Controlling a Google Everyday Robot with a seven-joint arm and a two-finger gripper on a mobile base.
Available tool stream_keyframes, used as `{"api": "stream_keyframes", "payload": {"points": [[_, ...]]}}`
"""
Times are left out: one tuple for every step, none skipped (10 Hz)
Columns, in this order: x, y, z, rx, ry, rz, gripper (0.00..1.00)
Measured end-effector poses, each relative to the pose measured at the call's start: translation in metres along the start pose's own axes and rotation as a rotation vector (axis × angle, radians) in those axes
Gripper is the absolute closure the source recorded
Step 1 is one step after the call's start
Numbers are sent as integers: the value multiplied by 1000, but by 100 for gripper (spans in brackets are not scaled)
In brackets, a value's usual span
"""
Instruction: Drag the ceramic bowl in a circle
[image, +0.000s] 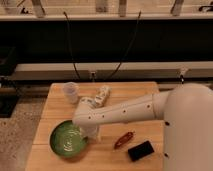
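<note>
1. The wooden tabletop (145, 95) carries everything. Its near-left corner holds the task's thing, so a circular path has little margin towards the front and left edges.
2. The white arm (135, 107) reaches in from the right, low across the middle of the tabletop, probably so the wrist can press or hook at the bowl's side.
3. The ceramic bowl (65, 140), green with pale rings inside, sits upright at the near-left.
4. The end effector (91, 132) is down at the bowl's right rim. The wrist hides it, so I cannot tell whether it is open, closed or gripping the rim.
5. A white bottle-like object (101, 95) lies behind the arm, near enough to the bowl's far side that a wide circle may nudge it.
6. A black flat object (140, 150) lies at the near-right, well apart from the bowl.
7. A clear cup (70, 92) stands at the back-left, beyond the bowl.
8. A reddish, pepper-like item (124, 139) lies right of the bowl, the likeliest obstacle on a rightward sweep.
</note>
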Motion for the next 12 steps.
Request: {"api": "stream_keyframes", "payload": {"points": [[3, 1, 0, 3, 1, 6, 69], [4, 2, 0, 2, -1, 11, 79], [5, 2, 0, 5, -1, 15, 87], [7, 1, -1, 8, 0, 18, 95], [7, 1, -1, 8, 0, 18, 96], [7, 2, -1, 8, 0, 18, 96], [7, 2, -2, 7, 0, 18, 96], [7, 3, -3, 4, 0, 19, 96], [7, 4, -3, 5, 0, 20, 96], [7, 3, -4, 5, 0, 19, 96], [7, 3, -4, 5, -1, 19, 96], [8, 3, -4, 8, -1, 18, 96]]}}
